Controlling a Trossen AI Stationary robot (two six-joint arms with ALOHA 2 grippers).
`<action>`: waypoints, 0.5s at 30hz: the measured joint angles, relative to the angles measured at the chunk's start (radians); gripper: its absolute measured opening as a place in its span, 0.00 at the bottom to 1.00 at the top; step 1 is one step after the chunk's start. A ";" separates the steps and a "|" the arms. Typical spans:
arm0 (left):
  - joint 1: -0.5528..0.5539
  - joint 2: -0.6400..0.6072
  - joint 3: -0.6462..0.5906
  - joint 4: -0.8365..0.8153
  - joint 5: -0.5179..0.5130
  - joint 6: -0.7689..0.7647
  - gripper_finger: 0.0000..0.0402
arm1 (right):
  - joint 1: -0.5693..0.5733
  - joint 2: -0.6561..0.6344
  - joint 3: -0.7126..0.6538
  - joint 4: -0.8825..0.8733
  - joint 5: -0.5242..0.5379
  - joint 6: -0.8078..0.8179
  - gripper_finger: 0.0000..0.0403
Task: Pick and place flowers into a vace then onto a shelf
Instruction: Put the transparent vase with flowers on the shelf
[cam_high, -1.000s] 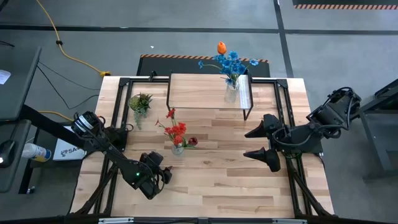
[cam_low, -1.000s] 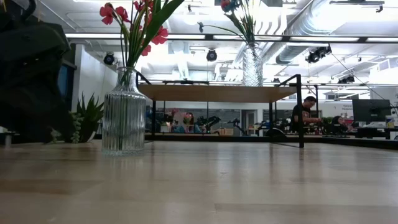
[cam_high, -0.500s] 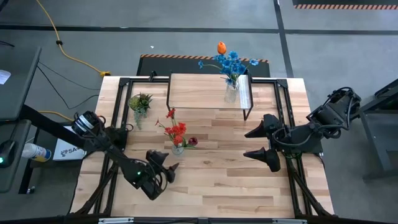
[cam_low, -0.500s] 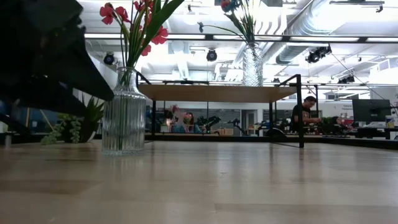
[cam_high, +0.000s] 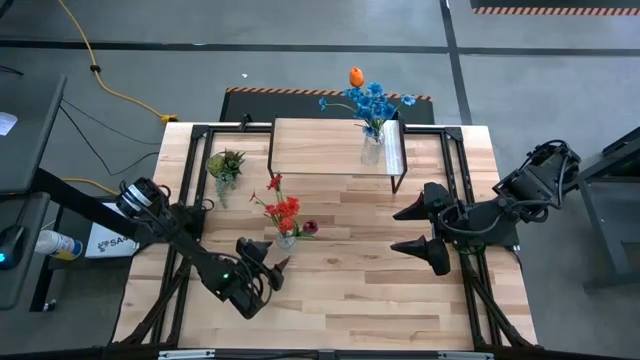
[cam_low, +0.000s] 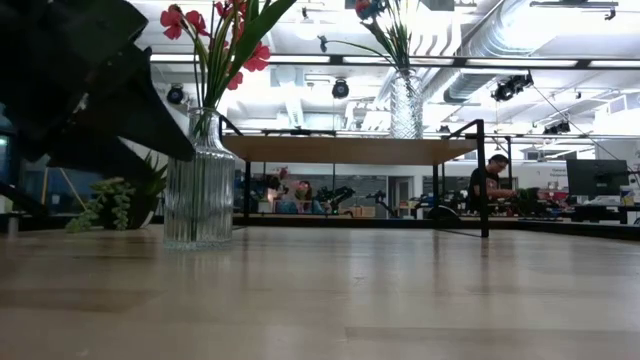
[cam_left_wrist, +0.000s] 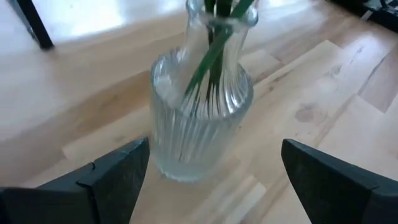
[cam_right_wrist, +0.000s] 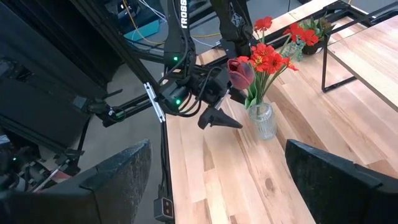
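Since a second ago the left claw (cam_high: 272, 266) has eased forward toward the ribbed glass vase (cam_high: 286, 238) on the tabletop (cam_high: 350, 290), and its dark bulk now fills more of the low view's left side; the right arm has stayed put. In the left wrist view the vase (cam_left_wrist: 199, 121) stands upright just ahead of the spread fingers (cam_left_wrist: 115, 171), green stems rising through its neck, with the claw apart and touching nothing. That vase holds the red flowers (cam_high: 284, 208) and a dark pink bud (cam_high: 309, 227). The right claw (cam_high: 430, 228) hangs over the tabletop's right side, fingers wide apart and empty, well away from both vases. On the shelf (cam_high: 320, 145) at the tabletop's far edge stands a second clear vase (cam_high: 372, 150) with the blue flowers (cam_high: 372, 102) and the orange tulip (cam_high: 356, 77). A small green potted plant (cam_high: 226, 164) sits near the shelf's left legs.
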 joint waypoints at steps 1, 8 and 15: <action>0.007 0.000 0.000 0.001 -0.004 0.011 0.99 | 0.000 0.000 0.000 0.000 0.000 0.000 0.89; 0.061 0.000 0.000 0.068 0.004 0.125 1.00 | 0.000 0.000 0.000 0.006 0.000 0.002 0.89; 0.112 0.000 0.000 0.144 0.017 0.266 1.00 | 0.000 0.000 0.000 0.016 -0.008 0.001 0.89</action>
